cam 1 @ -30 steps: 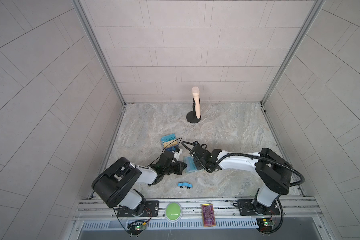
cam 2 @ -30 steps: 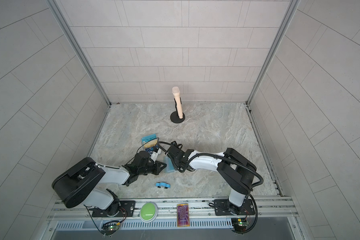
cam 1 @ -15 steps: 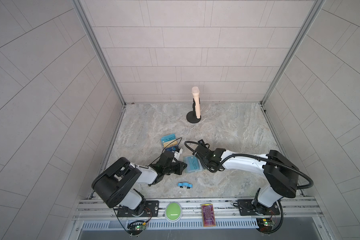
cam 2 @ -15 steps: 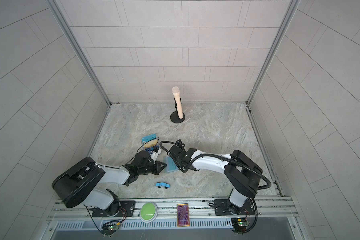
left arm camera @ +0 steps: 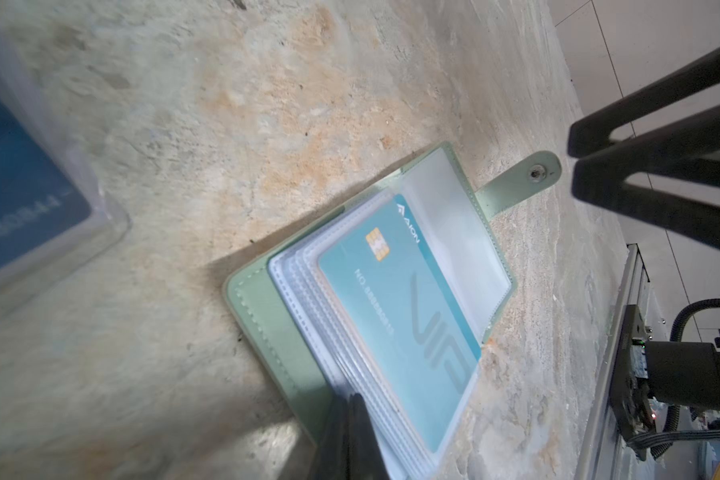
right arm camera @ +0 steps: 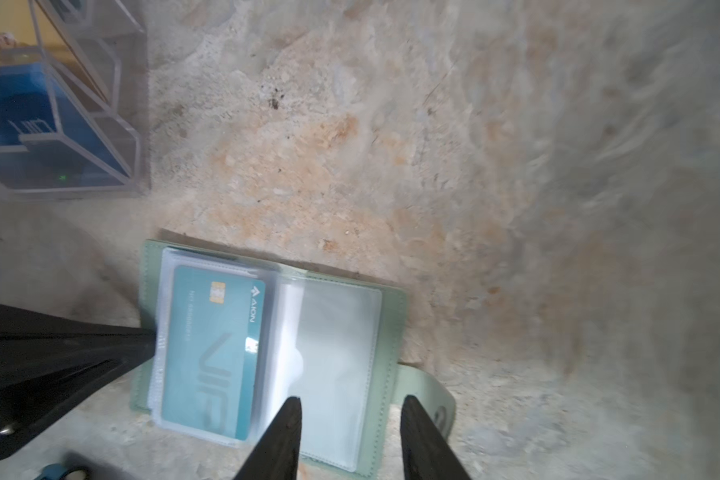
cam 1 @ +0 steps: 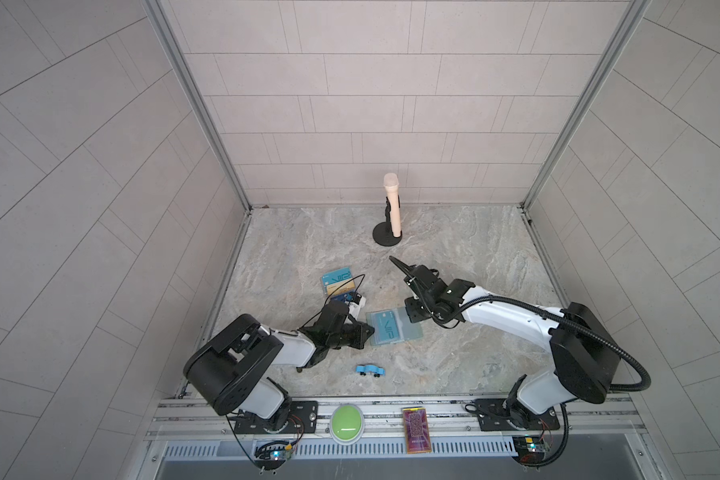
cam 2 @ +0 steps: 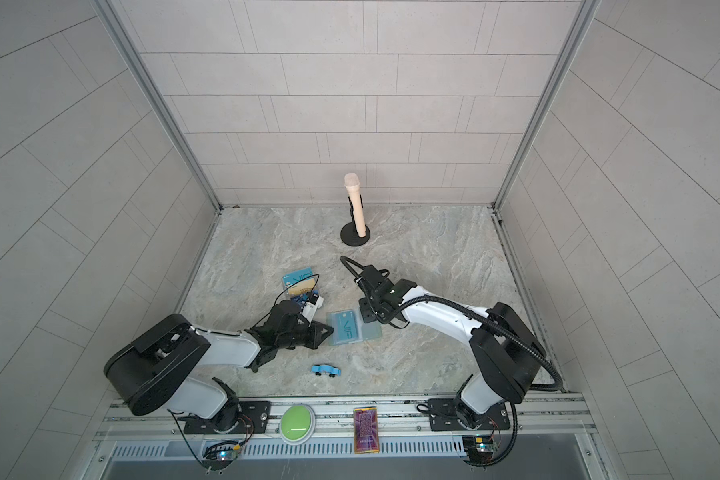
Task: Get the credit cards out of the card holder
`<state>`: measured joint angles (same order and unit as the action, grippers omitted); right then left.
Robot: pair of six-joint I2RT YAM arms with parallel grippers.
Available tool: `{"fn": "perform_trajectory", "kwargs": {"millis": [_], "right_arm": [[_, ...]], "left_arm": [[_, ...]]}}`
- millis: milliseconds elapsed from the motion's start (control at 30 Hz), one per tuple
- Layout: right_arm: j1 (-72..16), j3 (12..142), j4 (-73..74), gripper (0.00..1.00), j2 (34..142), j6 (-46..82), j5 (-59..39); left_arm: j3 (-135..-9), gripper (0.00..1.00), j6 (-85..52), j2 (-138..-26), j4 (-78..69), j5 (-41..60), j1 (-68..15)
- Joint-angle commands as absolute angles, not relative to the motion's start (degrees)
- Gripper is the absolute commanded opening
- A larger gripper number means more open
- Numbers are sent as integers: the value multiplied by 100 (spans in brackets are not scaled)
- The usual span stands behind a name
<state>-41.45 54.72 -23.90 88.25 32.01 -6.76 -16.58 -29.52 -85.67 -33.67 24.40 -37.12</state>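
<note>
Nearest the front, the left gripper (cam 1: 364, 332) is seen clenched, its tip set on the left edge of the card holder (right arm camera: 398, 324). The holder lies opened flat at mid-table, spread left to right, with its snap tab (left arm camera: 520, 178) toward the right arm. The teal card (right arm camera: 213, 353) is sleeved in the left page, long axis front to back along the spine. Just beyond, the right gripper (right arm camera: 350, 401) is poised spread and empty over the bare right page, so the card lies leftward of it. The sleeve mouth possibly faces the spine.
</note>
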Motion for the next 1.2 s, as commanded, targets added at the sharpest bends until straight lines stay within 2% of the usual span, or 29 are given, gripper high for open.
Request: {"fn": "perform_trajectory", "kwargs": {"millis": [0,300,567,1167], "right_arm": [[-3986,5129,-1320,41,8895,3533,-2575],[-3701,4636,4,34,9387,4049,-3451],[-3617,4440,358,34,9745,4045,-3648],[-3320,3650,2568,30,9784,4931,-4734]], "left_arm": [[-1676,0,-2813,-8843,-2724,2134,-3700],[-1728,0,-2786,-8790,-2543,2048,-3700],[-1784,0,-2777,-8810,-2404,1929,-3700],[-1852,0,-2717,-8901,-2267,1805,-3700]]}}
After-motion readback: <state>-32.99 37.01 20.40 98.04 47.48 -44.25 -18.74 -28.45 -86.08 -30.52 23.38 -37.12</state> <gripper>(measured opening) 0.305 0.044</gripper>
